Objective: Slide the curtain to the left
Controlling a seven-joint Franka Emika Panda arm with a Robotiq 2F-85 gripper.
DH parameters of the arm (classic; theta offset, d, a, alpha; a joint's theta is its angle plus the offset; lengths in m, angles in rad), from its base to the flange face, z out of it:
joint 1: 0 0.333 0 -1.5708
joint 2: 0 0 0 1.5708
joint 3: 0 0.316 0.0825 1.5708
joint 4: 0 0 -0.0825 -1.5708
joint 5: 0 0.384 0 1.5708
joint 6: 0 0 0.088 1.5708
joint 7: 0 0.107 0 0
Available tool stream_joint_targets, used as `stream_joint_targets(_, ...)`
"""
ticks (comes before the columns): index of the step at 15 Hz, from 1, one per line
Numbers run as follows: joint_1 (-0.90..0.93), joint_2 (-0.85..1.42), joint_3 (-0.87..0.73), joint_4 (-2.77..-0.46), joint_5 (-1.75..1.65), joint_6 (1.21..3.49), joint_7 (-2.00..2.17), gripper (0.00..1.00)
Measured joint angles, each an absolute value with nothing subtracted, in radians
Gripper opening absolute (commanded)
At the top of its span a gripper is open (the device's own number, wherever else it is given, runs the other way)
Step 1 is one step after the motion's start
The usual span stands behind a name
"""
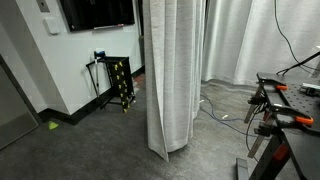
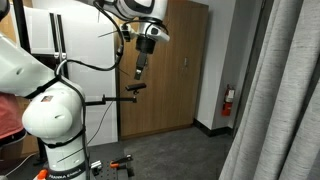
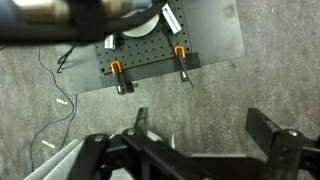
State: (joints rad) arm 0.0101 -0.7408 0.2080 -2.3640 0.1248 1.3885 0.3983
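Nearest the lens in the wrist view is the hand (image 3: pixel 200 128). Its dark fingers are spread wide with nothing between them. Below it we see grey carpet and a tabletop (image 3: pixel 215 30) with two orange-handled clamps (image 3: pixel 181 60) at its edge. We can make out only a corner of the curtain here.

In an exterior view the curtain (image 2: pixel 275 100) fills the near right edge, grey in shadow and pleated. The released hand (image 2: pixel 139 70) hangs high on the white arm, well apart from the fabric.

In an exterior view the curtain (image 1: pixel 172 70) hangs mid-room, gathered into a narrow column that reaches the carpet. It is off-white, with fine horizontal streaks and vertical pleats, and smoother drapes (image 1: pixel 245 40) hang behind it. We judge it soft and fairly light. It is likely to fold and swing rather than move as one stiff panel, and its rail may drag. We would pinch several bunched pleats at one edge, fairly high up, so the pull carries to the top.
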Motion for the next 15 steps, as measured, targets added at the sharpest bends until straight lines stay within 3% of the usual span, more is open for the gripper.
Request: stream_joint_targets(15,0.006,-0.712,0.211,-2.364,0.102,1.431,0.401,1.00)
